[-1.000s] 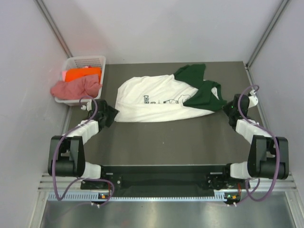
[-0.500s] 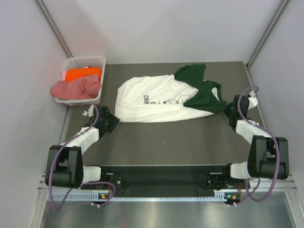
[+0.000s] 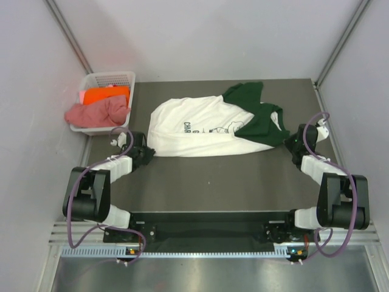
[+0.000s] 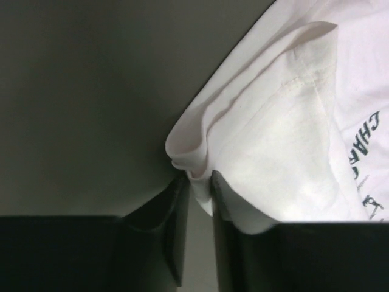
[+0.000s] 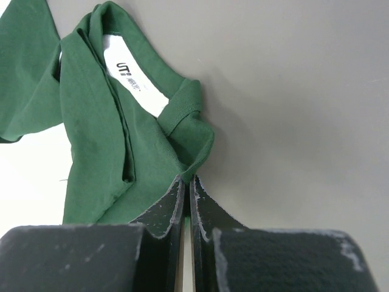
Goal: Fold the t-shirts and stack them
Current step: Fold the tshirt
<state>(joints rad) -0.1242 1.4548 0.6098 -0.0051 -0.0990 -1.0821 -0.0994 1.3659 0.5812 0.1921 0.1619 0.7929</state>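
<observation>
A white t-shirt (image 3: pixel 200 129) with dark green sleeves and black print lies spread across the middle of the dark table (image 3: pixel 213 176). My left gripper (image 3: pixel 146 155) sits at the shirt's near left corner. In the left wrist view the left gripper (image 4: pixel 199 181) pinches a bunched white fold (image 4: pixel 189 152) of the hem. My right gripper (image 3: pixel 293 141) is at the shirt's right end. The right wrist view has the right gripper (image 5: pixel 187 180) shut on the green cloth (image 5: pixel 152 158) just below the collar label. An orange t-shirt (image 3: pixel 104 95) and a pink t-shirt (image 3: pixel 97 113) lie in the basket.
A white plastic lattice basket (image 3: pixel 124 76) stands at the table's far left corner, with the pink cloth hanging over its left rim. Grey walls close in the table on the left, right and back. Purple cables loop over both arms.
My left gripper has slid right to the shirt's near left corner and narrowed its jaws onto the white hem. The right gripper has stayed shut on the green cloth.
</observation>
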